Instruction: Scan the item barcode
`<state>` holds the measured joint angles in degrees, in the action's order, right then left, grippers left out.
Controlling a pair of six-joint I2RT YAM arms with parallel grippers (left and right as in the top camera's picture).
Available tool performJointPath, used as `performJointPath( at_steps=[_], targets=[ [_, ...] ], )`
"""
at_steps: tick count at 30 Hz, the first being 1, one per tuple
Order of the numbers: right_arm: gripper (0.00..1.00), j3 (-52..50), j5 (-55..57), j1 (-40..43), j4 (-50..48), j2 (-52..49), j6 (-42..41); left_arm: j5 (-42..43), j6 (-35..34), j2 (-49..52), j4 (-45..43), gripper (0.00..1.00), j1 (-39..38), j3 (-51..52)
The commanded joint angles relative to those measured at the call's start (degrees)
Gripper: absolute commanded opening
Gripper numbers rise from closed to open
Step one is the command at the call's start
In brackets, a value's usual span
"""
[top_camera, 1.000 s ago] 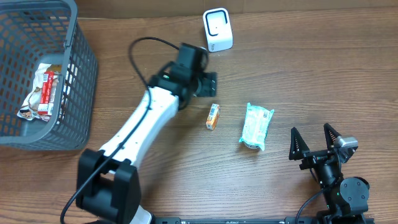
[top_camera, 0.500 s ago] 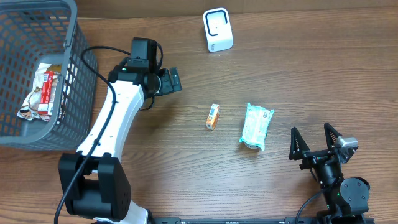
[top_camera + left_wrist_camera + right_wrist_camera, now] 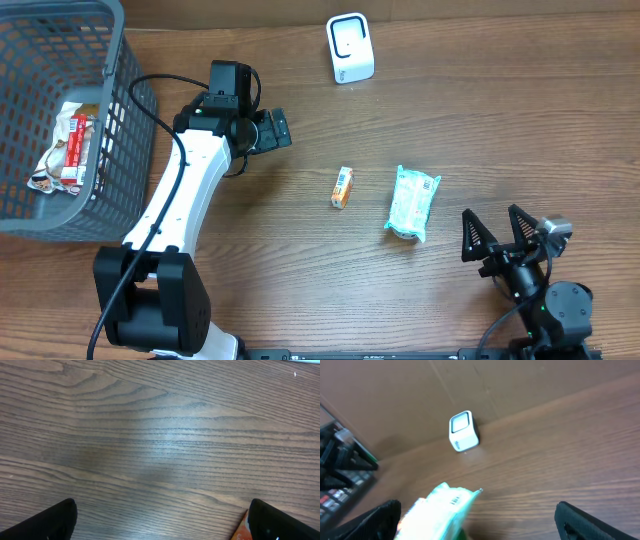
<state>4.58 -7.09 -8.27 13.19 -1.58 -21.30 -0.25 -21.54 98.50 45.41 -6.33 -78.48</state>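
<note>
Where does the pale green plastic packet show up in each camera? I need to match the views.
Overhead: pale green plastic packet right of centre, right of the small orange box.
Left wrist: not in it.
Right wrist: the packet at bottom left, blurred.
Shared landmark: the white box-shaped scanner, beyond the packet in overhead and right wrist.
</note>
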Motion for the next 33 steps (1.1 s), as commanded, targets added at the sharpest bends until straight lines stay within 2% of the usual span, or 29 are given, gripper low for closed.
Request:
performJointPath(
  at_steps=[1, 7, 13, 16, 20, 22, 23, 30, 33],
  targets=[
    [1.00, 11.6, -0.3, 0.3, 3.8, -1.1, -3.0, -0.3, -1.0, -0.4, 0.0, 1.00, 0.0, -0.4],
    [1.00, 33.8, 4.0, 0.3, 22.7, -13.4, -3.0, -0.3, -1.0, -0.4, 0.0, 1.00, 0.0, -0.4],
    [1.00, 54.5, 3.8, 0.3, 40.9, -32.9, -3.0, -0.3, -1.0, -0.4, 0.0, 1.00, 0.0, -0.4],
    [1.00, 59.6, 0.0, 0.3, 46.3, -40.0, -3.0, -0.3, -1.0, -0.3, 0.0, 1.00, 0.0, -0.4],
    [0.98, 61.4, -8.9, 0.3, 45.5, -46.8, -3.9, -0.3, -1.0, -0.4, 0.0, 1.00, 0.0, -0.4],
    [0.77, 60.9, -10.4, 0.3, 45.9, -49.6, -9.0, -0.3, -1.0, -0.4, 0.0, 1.00, 0.0, -0.4],
    [0.74, 60.6, -10.4, 0.2, 46.8, -50.8, -12.0, -0.3, -1.0, -0.4, 0.0, 1.00, 0.0, -0.4],
    [0.80, 52.3, -10.7, -1.5, 47.1, -55.3, -25.4, -0.3, -1.0, -0.4, 0.0, 1.00, 0.0, -0.4],
    [0.80, 47.4, -12.6, -3.8, 44.5, -55.5, -25.8, -0.3, -1.0, -0.4, 0.0, 1.00, 0.0, -0.4]
  ],
)
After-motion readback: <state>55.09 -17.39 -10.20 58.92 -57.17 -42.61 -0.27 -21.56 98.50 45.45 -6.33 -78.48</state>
